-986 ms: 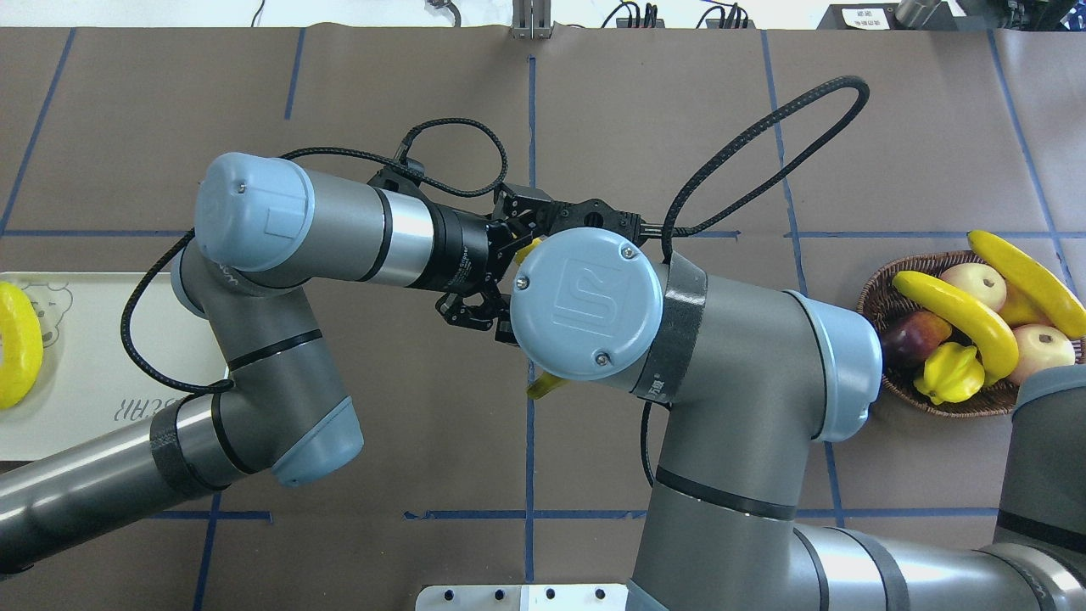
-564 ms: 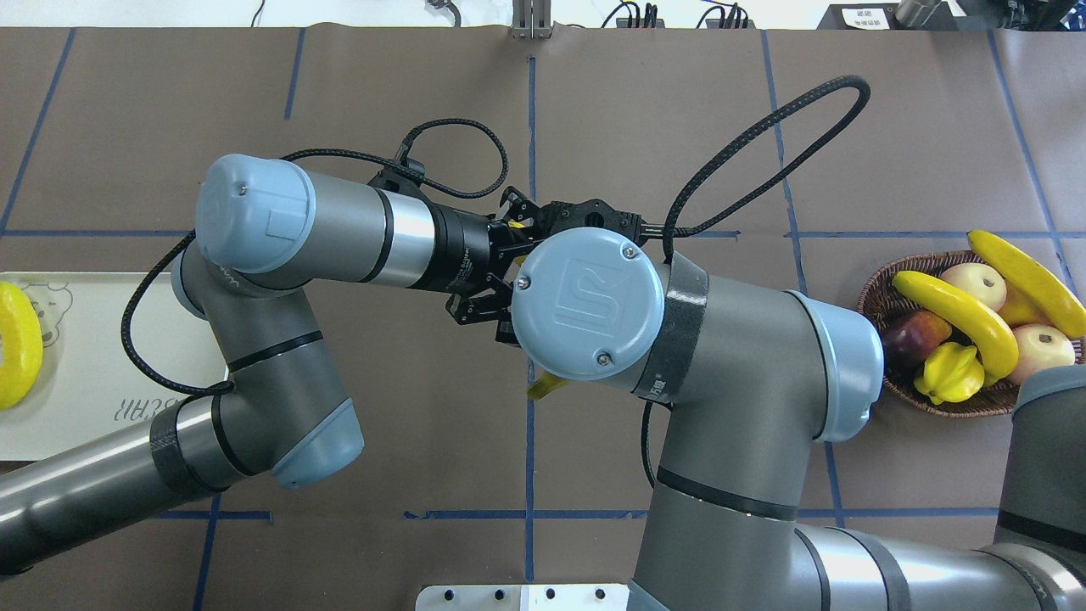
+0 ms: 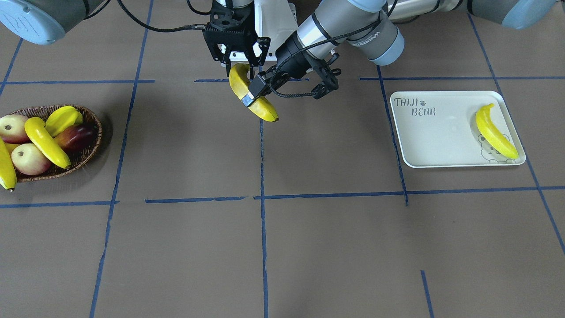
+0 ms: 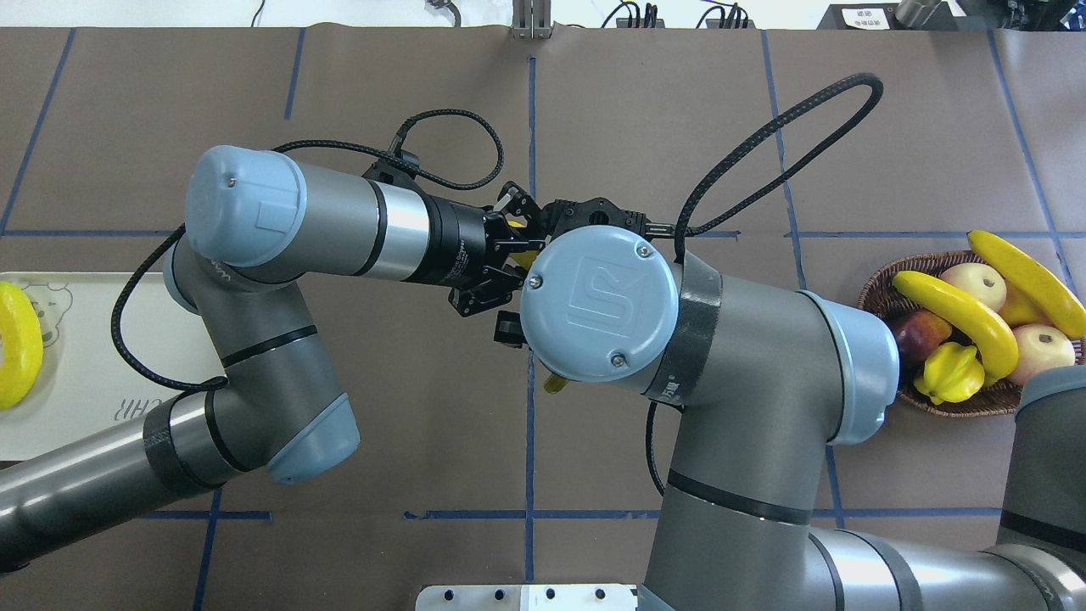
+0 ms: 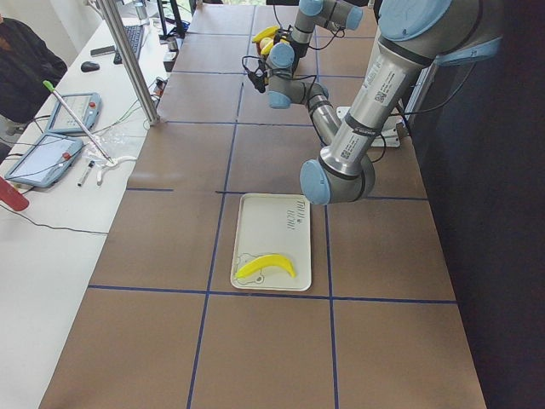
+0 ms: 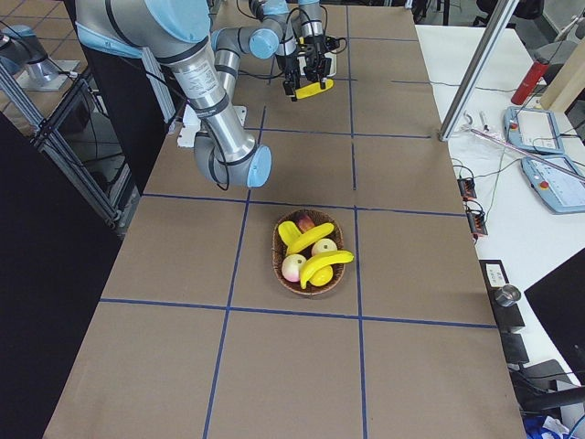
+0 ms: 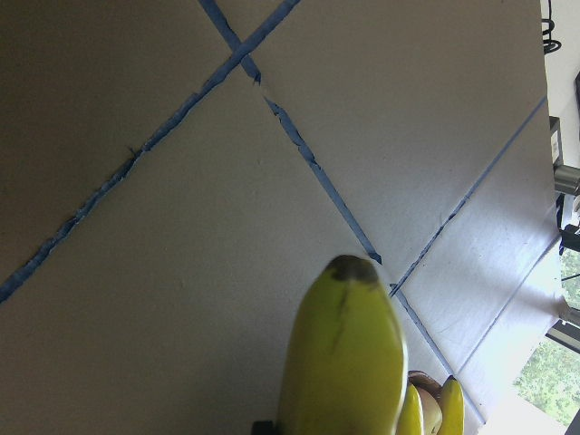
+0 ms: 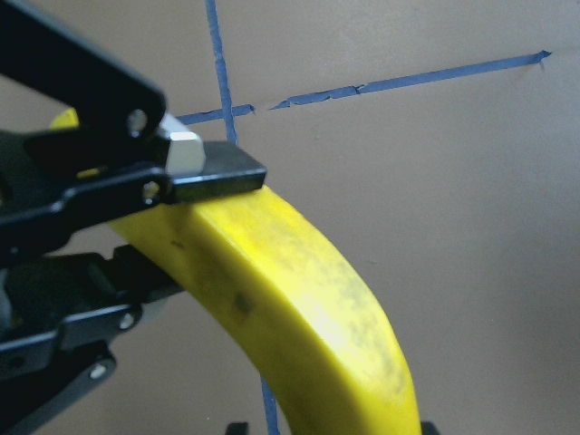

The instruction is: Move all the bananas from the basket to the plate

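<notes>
The right arm's black gripper (image 3: 240, 62) and the long yellow banana (image 3: 265, 110) are crowding the left claw (image 3: 254, 95) at its tips, while the brown paper table (image 3: 309, 154) is lying open beneath it and outward to the off-white rectangular tray (image 3: 441, 137), whose claw-side half is sitting free.

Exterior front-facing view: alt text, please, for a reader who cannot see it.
Near the top centre, the right gripper opens to release one banana and the left gripper clamps it, apparently mid-handover. At picture right a plate holds another banana; at picture left a basket holds more bananas and apples.

Robotics lab, tape-gridded table (image 3: 309, 247), teach pendant (image 5: 41, 160)
</notes>
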Robot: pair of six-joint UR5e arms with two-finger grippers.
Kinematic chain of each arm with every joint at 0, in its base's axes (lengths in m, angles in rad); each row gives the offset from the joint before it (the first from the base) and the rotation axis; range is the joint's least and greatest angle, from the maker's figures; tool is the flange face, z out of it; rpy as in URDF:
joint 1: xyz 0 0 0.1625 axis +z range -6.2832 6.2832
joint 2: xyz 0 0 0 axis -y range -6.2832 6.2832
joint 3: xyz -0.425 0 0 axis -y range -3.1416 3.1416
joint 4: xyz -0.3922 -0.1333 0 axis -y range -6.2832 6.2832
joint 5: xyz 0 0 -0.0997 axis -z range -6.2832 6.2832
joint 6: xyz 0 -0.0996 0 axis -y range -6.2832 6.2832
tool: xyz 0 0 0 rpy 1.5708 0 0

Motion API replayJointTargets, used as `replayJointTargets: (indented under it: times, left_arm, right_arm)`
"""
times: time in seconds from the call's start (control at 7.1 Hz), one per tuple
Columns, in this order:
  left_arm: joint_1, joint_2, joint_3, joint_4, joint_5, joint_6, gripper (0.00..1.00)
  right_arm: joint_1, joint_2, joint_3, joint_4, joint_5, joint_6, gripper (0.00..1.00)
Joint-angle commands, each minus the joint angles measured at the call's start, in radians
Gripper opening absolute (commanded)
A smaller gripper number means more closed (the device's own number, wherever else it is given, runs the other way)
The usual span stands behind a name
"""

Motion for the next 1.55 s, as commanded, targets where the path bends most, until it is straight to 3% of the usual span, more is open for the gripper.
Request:
replayJointTargets:
  times: [0.0,0.28,0.56,0.99,1.13,1.41]
  left_arm:
    - [0.0,0.003,0.0,0.0,0.0,0.002,0.0]
    - [0.0,0.003,0.01,0.002,0.0,0.002,0.0]
    - [-0.016,0.012,0.02,0.002,0.002,0.014,0.0]
    - [-0.051,0.033,0.047,0.006,-0.006,0.019,0.0]
    - [-0.074,0.088,0.037,0.005,-0.03,0.04,0.0]
    - [-0.198,0.197,-0.005,0.061,-0.171,0.167,0.0]
  right_arm:
    - [0.002,-0.003,0.029,0.0,0.014,-0.001,1.0]
    - [0.004,-0.006,0.075,-0.006,0.015,-0.003,1.0]
    - [0.01,-0.074,0.202,-0.012,0.034,-0.003,1.0]
    - [0.028,-0.082,0.336,-0.127,0.066,-0.012,1.0]
    - [0.05,-0.087,0.348,-0.154,0.069,-0.016,1.0]
    - [0.065,-0.136,0.351,-0.155,0.069,-0.055,1.0]
